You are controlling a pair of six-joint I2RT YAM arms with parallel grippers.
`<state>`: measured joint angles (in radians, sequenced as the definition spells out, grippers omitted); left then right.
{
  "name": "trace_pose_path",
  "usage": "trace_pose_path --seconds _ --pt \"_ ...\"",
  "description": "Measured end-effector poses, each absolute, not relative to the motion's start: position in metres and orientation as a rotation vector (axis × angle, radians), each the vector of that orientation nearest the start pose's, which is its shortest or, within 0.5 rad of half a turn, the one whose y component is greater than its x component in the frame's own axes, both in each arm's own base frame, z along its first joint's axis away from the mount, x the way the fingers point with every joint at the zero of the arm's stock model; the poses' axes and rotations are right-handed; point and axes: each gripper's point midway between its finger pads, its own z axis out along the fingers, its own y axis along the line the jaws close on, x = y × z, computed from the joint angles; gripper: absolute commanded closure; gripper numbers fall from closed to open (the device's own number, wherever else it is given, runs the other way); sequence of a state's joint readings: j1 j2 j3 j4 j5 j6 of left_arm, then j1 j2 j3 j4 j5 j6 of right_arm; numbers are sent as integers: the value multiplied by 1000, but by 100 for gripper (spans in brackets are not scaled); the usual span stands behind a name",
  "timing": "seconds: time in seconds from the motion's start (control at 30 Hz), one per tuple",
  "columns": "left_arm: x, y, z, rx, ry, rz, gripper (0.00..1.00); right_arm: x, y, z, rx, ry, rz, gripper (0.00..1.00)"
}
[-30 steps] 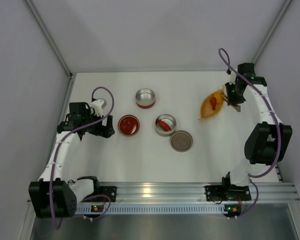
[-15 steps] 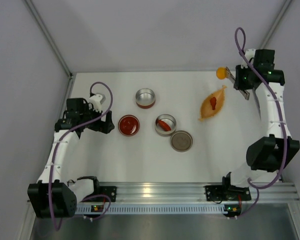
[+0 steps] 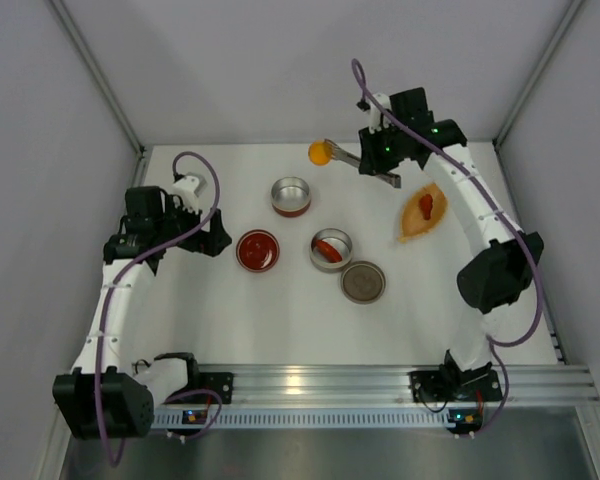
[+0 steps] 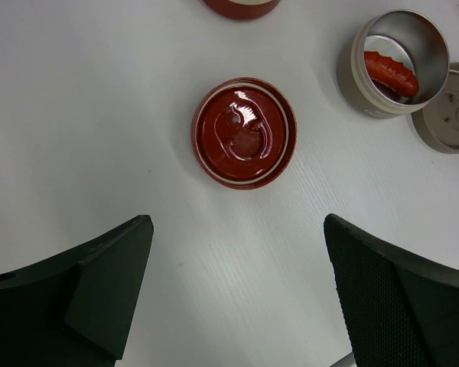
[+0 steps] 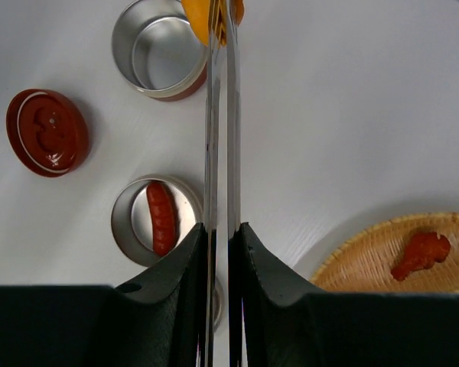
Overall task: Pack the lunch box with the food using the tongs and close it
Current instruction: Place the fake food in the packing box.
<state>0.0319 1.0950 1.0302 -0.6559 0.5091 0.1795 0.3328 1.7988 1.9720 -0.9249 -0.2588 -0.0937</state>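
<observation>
The right claw (image 3: 380,160) is clamped narrow on the handle end of the tongs (image 3: 345,155), squeezing them so their tips pinch the round orange-yellow lump (image 3: 320,152). A second ago that claw was down over the leaf-shaped dish (image 3: 423,212) at the far right of the desk (image 3: 280,320). Since then it has lifted the lump clear and swung it left across the back of the desk. The lump now hangs in the air near the far rim of the empty red-sided tin (image 3: 291,195), though I can't tell whether it is right over the opening yet. So the pick-up looks done, and the carry is nearly finished, with the drop into that tin the likely next move. One small red piece (image 3: 426,205) is left on the dish, and a sausage-like red piece (image 5: 160,216) already lies in the silver tin (image 3: 331,249), whose grey lid (image 3: 363,283) sits just beside it. The left claw (image 4: 237,290) has risen a little. It hovers spread wide and empty above the red lid (image 4: 243,131).
</observation>
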Motion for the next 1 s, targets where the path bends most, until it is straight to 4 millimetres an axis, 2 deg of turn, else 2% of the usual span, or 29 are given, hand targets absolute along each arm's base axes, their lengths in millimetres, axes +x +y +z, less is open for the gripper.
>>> trace_pose_path --seconds 0.13,0.23,0.33,0.7,0.93,1.0 --pt "298 -70 211 411 2175 -468 2 433 220 241 -678 2299 452 92" --pt "300 -70 211 402 2170 -468 2 434 240 215 -727 2344 471 92" --pt "300 -70 206 396 2177 -470 2 434 256 198 -767 2368 485 91" --pt "301 -68 189 388 2200 -467 2 432 287 180 -835 2366 512 87" --pt "300 -67 181 383 2219 -463 2 435 292 152 -846 2420 508 84" --pt "299 -67 180 383 2220 -464 2 435 293 145 -846 2434 508 77"
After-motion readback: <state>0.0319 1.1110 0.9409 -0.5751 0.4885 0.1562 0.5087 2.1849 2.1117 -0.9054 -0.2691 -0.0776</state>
